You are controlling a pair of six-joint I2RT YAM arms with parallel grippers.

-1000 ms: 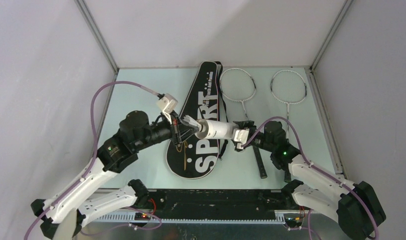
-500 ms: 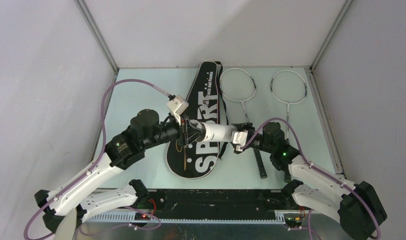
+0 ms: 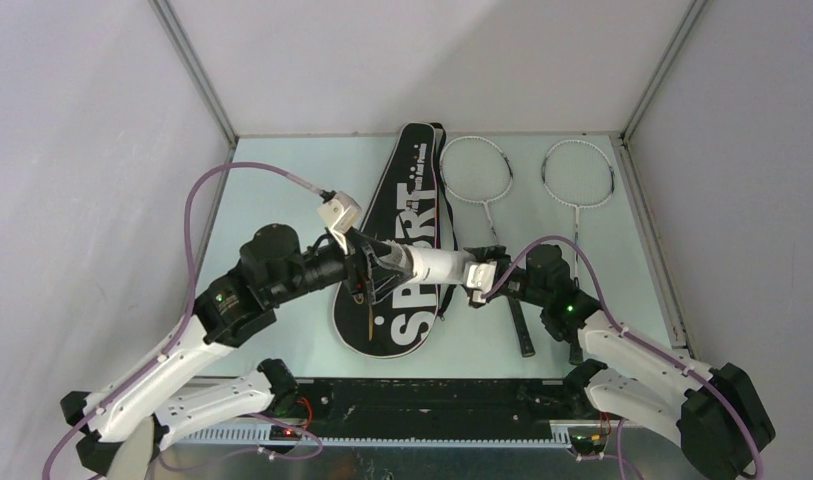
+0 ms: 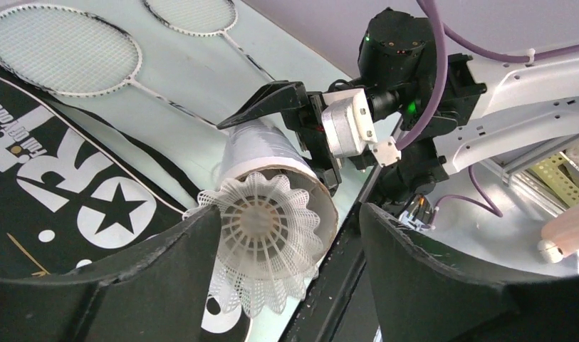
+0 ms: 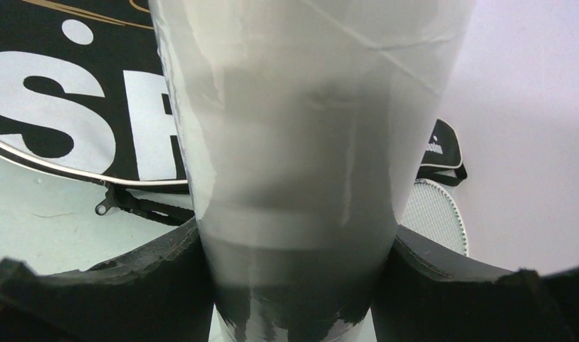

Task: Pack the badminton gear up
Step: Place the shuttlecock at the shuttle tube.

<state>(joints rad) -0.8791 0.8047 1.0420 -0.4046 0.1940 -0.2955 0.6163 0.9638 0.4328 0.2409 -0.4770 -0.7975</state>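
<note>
Left wrist view: shuttle [image 4: 268, 239] half in the tube [image 4: 261, 146] mouth.
Our left gripper [image 4: 290, 212] stands open around it; the right gripper [image 5: 293, 278] clamps the tube level over the bag [image 3: 407, 215]. The shuttle may slip out (nothing seats it), or our jaws may snag its feathers.

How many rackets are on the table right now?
2. The first racket lies just right of the black bag; the second racket lies farther right. The right arm hides part of both handles.
</note>
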